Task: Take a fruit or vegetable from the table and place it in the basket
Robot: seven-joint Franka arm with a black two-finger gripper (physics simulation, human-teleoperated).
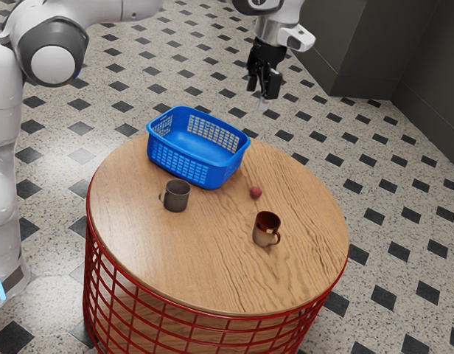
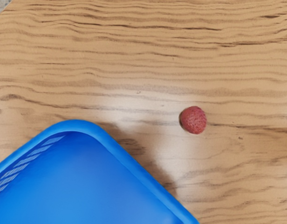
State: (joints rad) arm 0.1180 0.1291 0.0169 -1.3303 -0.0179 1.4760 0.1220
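1. Two-tone mug (image 1: 264, 233): nearest object to the exterior camera on the round table (image 1: 212, 276); upright, inboard of the edge at the exterior view's right; handle toward that edge.
2. Red fruit (image 1: 256, 192): rests on the tabletop, between the two-tone mug and the blue basket (image 1: 189, 164); touches neither; rough surface visible in the wrist view.
3. Blue basket: upright near the table's far edge in the exterior view; perforated walls, open top.
4. Grey mug (image 1: 177, 195): upright, just beside the basket on its near side in the exterior view; handle toward the exterior view's left.
5. Gripper (image 1: 261, 90): raised above tabletop level, points downward; fingers stand apart, in released condition.
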